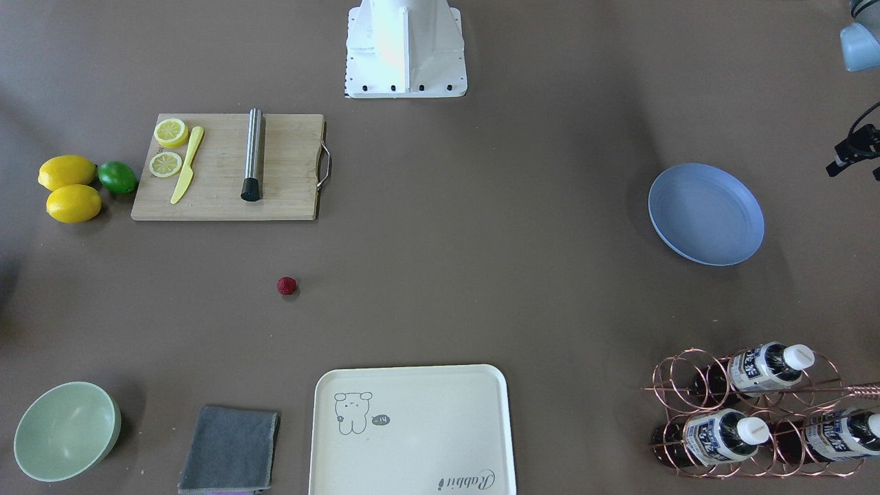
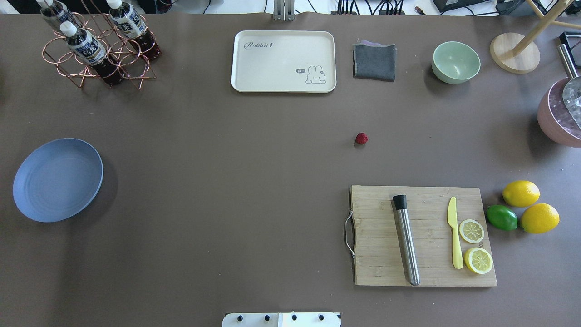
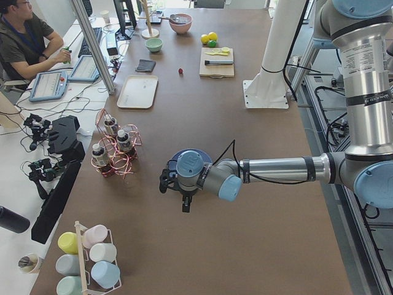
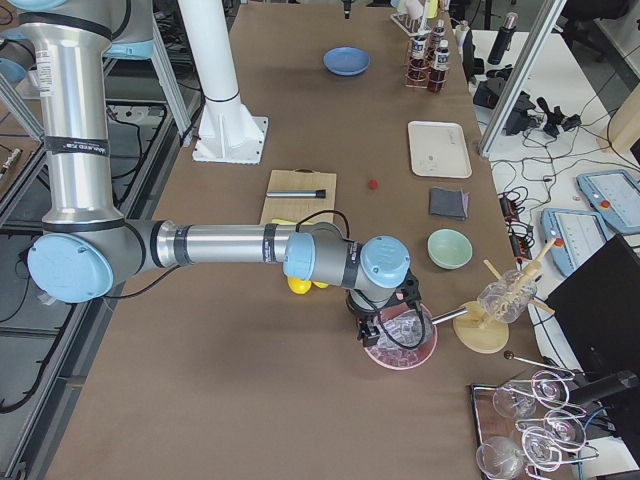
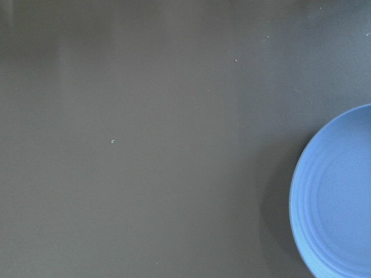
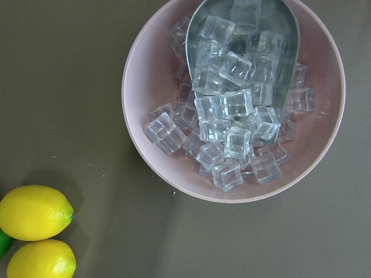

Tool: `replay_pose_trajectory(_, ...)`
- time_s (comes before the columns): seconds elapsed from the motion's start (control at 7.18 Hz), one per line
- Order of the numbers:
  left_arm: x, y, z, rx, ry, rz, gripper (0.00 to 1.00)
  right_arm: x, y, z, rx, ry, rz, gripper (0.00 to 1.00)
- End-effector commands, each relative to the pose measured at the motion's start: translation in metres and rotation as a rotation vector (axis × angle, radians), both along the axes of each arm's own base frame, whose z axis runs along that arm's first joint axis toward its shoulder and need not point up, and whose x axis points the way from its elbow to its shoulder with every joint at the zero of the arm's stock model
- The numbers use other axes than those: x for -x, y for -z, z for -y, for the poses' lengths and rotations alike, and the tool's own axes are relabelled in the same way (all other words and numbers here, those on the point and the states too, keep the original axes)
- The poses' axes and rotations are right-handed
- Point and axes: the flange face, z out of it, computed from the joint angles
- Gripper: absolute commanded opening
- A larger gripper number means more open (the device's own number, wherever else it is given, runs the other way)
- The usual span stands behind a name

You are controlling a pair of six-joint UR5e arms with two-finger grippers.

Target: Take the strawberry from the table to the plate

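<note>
Board [image 2: 422,236]: nearest the robot.
Strawberry [image 2: 361,138]: on the table [image 2: 227,181], between board and tray [image 2: 283,61], open room around.
Plate [image 2: 58,180]: off to the robot's left, well apart from the strawberry.
Left tool [image 3: 186,201], right tool [image 4: 372,325]: only side views show them; both open.

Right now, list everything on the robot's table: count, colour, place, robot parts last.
strawberry: one, dark red, table beyond cutting board
plate: one, light blue, robot's left
table: one, brown
cutting board: one, wooden, robot's right; carries steel cylinder, yellow knife, two lemon halves
lemons: two, yellow, right of board
lime: one, green, beside lemons
tray: one, cream, far edge
cloth: one, grey, beside tray
bowl: one, pale green, beside cloth
bottles: three, white-capped, copper rack, far left
pink bowl: one, far right, holds ice cubes, scoop
left gripper: one, black, near plate
right gripper: one, black, over pink bowl
</note>
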Motion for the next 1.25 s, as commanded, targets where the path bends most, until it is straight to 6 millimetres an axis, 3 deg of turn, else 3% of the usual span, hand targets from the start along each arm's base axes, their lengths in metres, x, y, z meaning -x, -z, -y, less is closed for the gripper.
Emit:
replay_pose_trajectory(0.0,-0.051,-0.029,0.007,-0.011,0.008,-0.062,0.97,0.006,0.001,0.0,0.0,0.008,0.015,1.0)
replay_pose_trajectory(0.42,-0.093,-0.025,0.018,-0.013,0.015,-0.057,0.97,0.008,0.002,0.001,0.0,0.01,0.02,1.0)
replay_pose_trajectory(0.56,-0.11,-0.011,0.031,0.007,0.029,-0.075,0.97,0.009,0.002,0.001,0.0,0.012,0.02,1.0)
replay_pose_trajectory(0.7,-0.123,-0.01,0.028,0.026,0.019,-0.078,0.95,0.009,0.002,0.001,-0.001,0.012,0.02,1.0)
replay_pose_trajectory(0.98,-0.133,-0.011,0.027,0.01,0.017,-0.058,0.87,0.009,0.003,0.002,-0.003,0.012,0.018,1.0)
replay_pose_trajectory(1.11,-0.137,-0.011,0.026,-0.003,0.018,-0.05,0.79,0.009,0.003,0.001,-0.003,0.012,0.018,1.0)
